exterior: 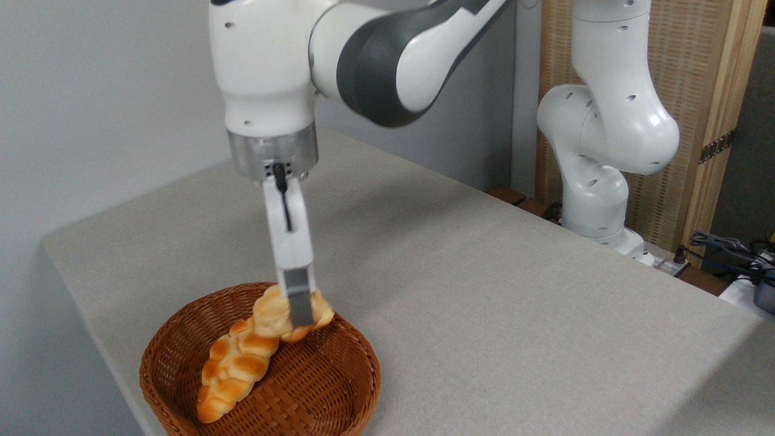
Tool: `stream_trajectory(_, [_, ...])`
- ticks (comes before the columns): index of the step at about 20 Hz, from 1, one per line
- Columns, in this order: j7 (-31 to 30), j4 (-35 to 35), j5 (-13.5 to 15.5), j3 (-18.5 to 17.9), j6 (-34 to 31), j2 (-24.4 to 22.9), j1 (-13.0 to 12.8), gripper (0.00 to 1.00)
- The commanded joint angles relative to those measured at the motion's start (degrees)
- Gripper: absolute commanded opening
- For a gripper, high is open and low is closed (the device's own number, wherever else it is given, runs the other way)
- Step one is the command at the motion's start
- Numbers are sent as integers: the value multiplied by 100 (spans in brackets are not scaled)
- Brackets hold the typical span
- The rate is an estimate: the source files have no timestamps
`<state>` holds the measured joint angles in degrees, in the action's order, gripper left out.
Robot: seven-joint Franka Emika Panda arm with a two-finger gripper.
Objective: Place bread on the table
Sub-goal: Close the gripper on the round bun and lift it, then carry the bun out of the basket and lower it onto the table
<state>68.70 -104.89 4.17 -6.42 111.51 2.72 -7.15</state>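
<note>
Across most of the view stretches the table (484, 272), covered in light grey-beige fabric, its near-left corner carrying a round brown wicker basket (327, 393). Above that corner hangs the white Panda arm (266, 66), its wrist pointing straight down, while its base stands past the table's far right edge.

Inside the basket lies a braided orange-brown loaf (233, 369), its long axis running from the near-left rim up toward the basket's far side. At the loaf's upper end sits the bread (272, 315), a small lumpy pale-golden bun, touching or just above the loaf; which of the two cannot be told from this angle.

The gripper (300, 312) reaches down to the bun, and one grey finger pad (298, 303) lies flat across its front face. The other finger is hidden behind, so the grip looks narrow and closed on the bun, though this is a judgement.

The bun therefore sits directly at the fingertips, not off to any side. Bare cloth lies just beside the basket's right rim, so the coming move probably calls for a lift clear of the rim, then travel rightward.
</note>
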Motion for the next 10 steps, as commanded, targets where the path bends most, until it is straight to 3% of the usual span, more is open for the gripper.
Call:
stream_trajectory(1, [-1145, -57, 40, 105, -629, -324, -128, 55])
stream_trajectory(7, [-2000, -75, 190, 571, -1192, -518, -137, 55])
stream_trajectory(10, [-2413, -425, 190, 756, -1316, -623, -225, 58])
